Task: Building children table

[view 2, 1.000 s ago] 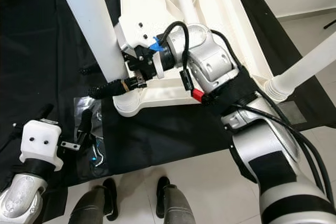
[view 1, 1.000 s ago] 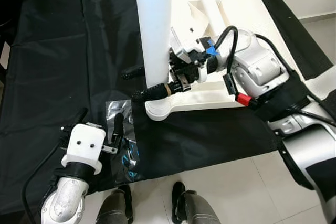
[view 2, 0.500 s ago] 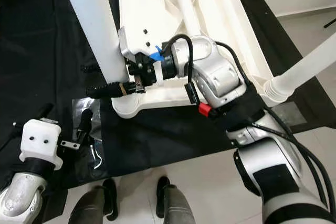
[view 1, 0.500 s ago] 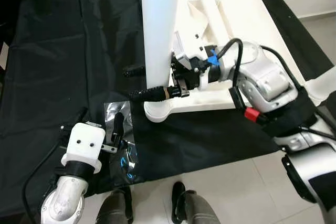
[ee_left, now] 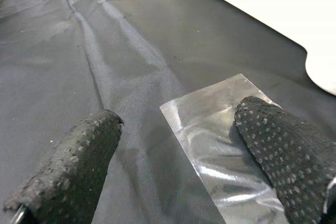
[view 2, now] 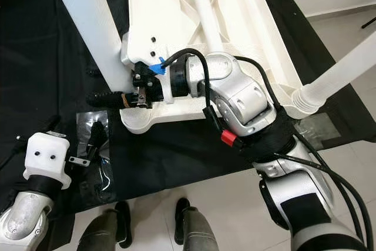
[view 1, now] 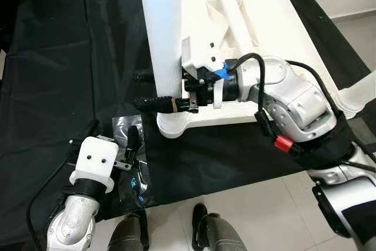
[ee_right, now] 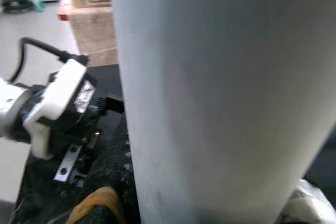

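Leg turned in its corner socket

Left gripper (view 1: 111,139) hovers with fingers spread over the plastic bag (view 1: 134,163) at the black cloth's (view 1: 64,69) near edge. My right gripper (view 1: 154,89), clamped around the table leg (view 1: 160,33), has swung leftward since a second ago; I judge it's seating the leg into the upturned tabletop's (view 2: 247,22) near-left corner.

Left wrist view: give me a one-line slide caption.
Left gripper open over the black cloth, one of its fingers above a clear plastic bag.
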Controlling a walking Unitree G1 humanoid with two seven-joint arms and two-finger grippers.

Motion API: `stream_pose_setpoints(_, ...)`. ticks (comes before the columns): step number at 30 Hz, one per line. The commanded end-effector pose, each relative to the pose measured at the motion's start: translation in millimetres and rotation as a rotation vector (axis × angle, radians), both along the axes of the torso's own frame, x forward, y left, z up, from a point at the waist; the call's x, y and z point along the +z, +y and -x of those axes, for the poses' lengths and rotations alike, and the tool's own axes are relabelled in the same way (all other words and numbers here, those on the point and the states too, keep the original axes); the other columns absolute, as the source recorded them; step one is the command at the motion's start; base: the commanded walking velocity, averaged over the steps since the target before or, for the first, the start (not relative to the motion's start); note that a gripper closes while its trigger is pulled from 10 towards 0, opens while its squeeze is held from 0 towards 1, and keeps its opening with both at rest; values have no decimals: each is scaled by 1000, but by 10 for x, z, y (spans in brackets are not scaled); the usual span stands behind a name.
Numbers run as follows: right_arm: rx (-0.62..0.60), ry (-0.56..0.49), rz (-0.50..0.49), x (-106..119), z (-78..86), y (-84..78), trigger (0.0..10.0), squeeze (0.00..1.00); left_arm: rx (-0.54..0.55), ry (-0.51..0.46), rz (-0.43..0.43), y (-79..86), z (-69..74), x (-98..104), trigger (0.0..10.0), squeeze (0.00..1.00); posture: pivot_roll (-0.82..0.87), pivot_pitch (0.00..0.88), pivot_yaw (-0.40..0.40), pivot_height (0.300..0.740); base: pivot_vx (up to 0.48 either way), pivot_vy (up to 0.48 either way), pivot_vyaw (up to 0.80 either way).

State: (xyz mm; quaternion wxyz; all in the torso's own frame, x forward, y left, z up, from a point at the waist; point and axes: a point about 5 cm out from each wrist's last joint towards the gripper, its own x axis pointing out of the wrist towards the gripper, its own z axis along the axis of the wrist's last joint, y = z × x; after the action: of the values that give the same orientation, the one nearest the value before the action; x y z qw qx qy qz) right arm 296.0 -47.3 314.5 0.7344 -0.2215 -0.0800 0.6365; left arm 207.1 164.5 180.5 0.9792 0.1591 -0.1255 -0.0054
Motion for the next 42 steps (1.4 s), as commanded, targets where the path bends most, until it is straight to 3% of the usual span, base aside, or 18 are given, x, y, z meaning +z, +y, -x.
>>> stream_pose_setpoints(1,-132,146,113,-402,-120,-67,10000,0,5,33,-7,12,21,-74,10000,0,-1,403,-68,740,0,0,0)
stream_pose_setpoints(20,-292,189,120,-640,63,-74,10000,0,1,37,-9,21,-6,-108,10000,0,-7,379,-54,740,0,0,0)
stream_pose_setpoints(27,-350,204,59,-723,211,-99,10000,0,2,37,-12,34,-8,-105,10000,0,-10,383,-44,740,0,0,0)
stream_pose_setpoints(42,-477,253,-12,-863,351,-85,10000,0,-4,44,-13,62,-45,-133,10000,0,-8,368,-17,740,0,0,0)
